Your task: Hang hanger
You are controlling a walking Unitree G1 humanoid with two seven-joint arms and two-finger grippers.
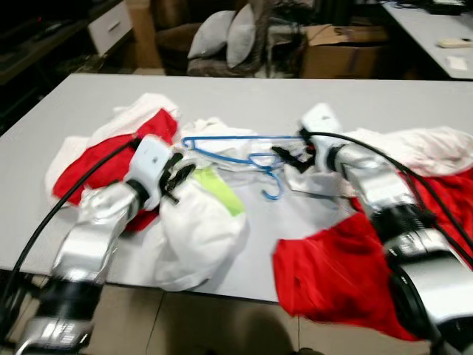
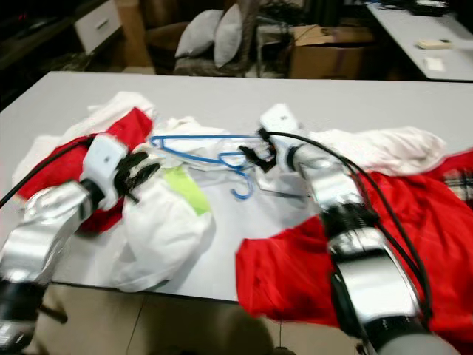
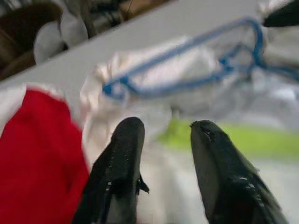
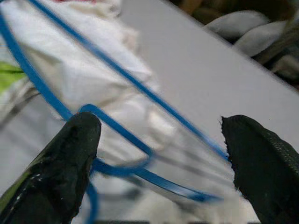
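We are early in the job, by our reading: the blue hanger (image 1: 236,155) lies flat on the grey desk (image 1: 244,103), near its middle, resting partly on crumpled white cloth (image 1: 214,137) with its hook pointing toward six o'clock. Nothing has been lifted, and we see no rail or rod to hang it on, so the grasp, the lift and the hanging itself all seem left to do.

Around the hanger, at nine o'clock, sits a red-and-white garment (image 1: 103,159); at seven o'clock a white garment with a green stripe (image 1: 199,222); at four o'clock a red cloth (image 1: 332,270) hangs over the desk's near edge.

Our right hand (image 1: 290,155) is at the hanger's three o'clock end. The head views blur its fingers, but the right wrist view shows them spread wide, with the blue wire (image 4: 140,88) running between them and not pinched.

Our left hand (image 1: 177,175) is at the hanger's eight o'clock. The left wrist view shows its fingers (image 3: 121,163) apart and empty, aimed at the hanger's shoulder (image 3: 117,88) just ahead.
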